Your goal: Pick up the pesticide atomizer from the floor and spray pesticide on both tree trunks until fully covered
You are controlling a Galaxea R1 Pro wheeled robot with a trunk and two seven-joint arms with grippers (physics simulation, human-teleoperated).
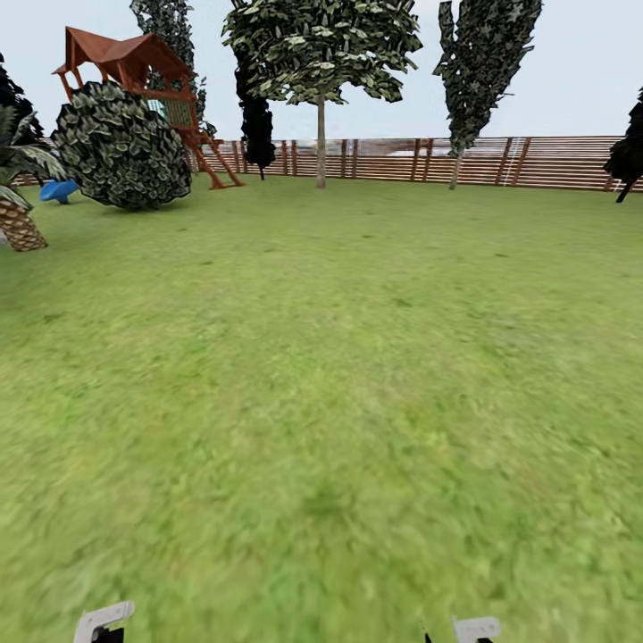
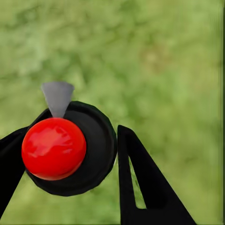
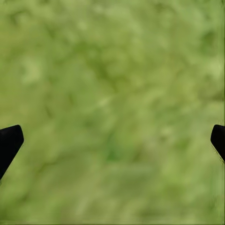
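The pesticide atomizer (image 2: 54,149) has a round red top, a black body and a small grey nozzle. My left gripper (image 2: 70,143) is shut on it, one black finger on each side, above blurred grass. My right gripper (image 3: 112,140) stands open over the lawn with nothing between its fingertips. In the head view a tree (image 1: 321,45) with a leafy crown stands far ahead by the fence, and its pale, bare tree trunk (image 1: 321,143) is straight and thin at this distance. No whitish specks show on it from here.
A brown slatted fence (image 1: 536,161) closes the far side of the garden. At the left are a wooden playhouse (image 1: 134,62), a round bush (image 1: 121,147) and a short palm (image 1: 18,219). Dark narrow trees (image 1: 482,62) stand along the fence. Open grass (image 1: 321,402) lies between me and them.
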